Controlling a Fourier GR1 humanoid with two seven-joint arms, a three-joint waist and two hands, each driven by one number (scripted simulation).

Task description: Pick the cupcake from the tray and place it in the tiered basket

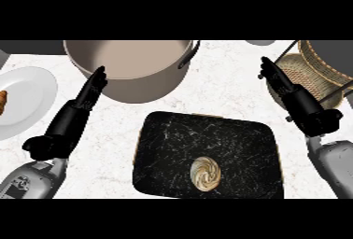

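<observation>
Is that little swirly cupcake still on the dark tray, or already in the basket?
Still on the tray: the cupcake sits upright near its front edge, neither hand touching it.

White marble counter (214,88) with faint veining fills the view, evenly lit; a large grey pot (134,70) and a white plate (24,100) stand on it.

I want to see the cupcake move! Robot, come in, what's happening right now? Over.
Left hand open, right hand open, both holding nothing. Cupcake sits on the black tray, untouched. Tiered basket beside right hand. Nothing blocking. Over.
</observation>
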